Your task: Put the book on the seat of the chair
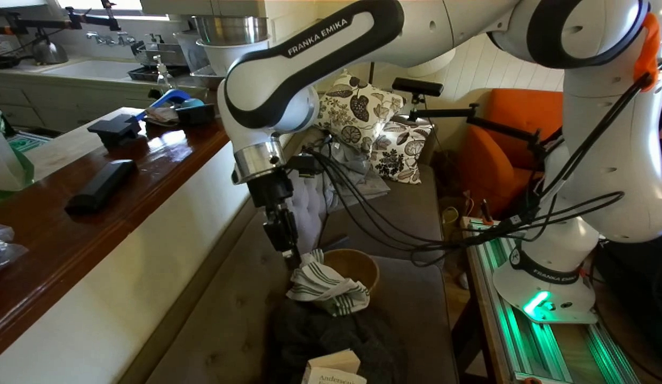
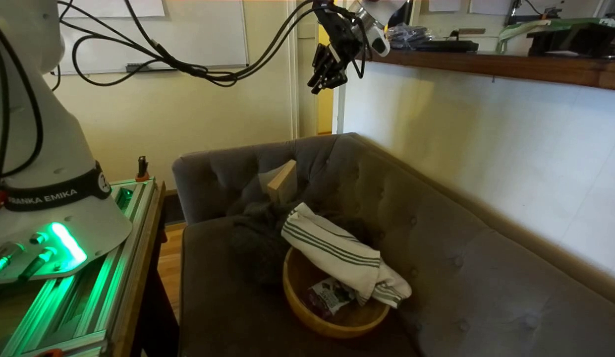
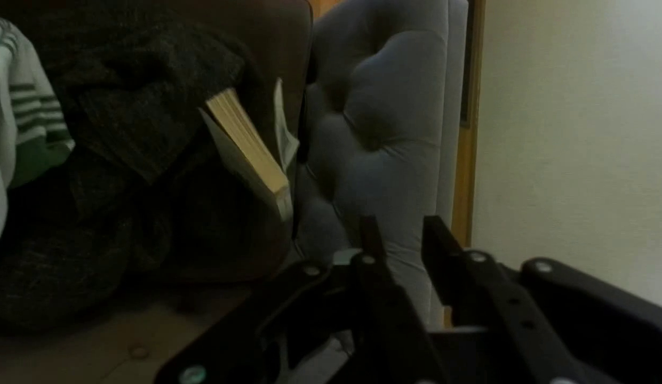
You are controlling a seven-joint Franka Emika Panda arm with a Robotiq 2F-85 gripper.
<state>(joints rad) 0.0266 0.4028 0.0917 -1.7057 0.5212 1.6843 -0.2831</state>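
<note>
In the wrist view, the gripper point(image 3: 401, 223) stands narrowly parted; at its ten o'clock, the book point(image 3: 249, 141) tilts between a dark cloth point(image 3: 144, 114) and the tufted end of the chair point(image 3: 400, 176).

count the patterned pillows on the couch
2, both at the far end of the couch in an exterior view: an upper pillow and, to its right, a lower pillow. More may be hidden behind the arm.

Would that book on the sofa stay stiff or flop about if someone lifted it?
The book would probably flop open, since what looks like one cover stands away from the pages. Gripped across its thick block of pages, it should feel firmer. A nudge might tip it, as it seems propped on edge.
</note>
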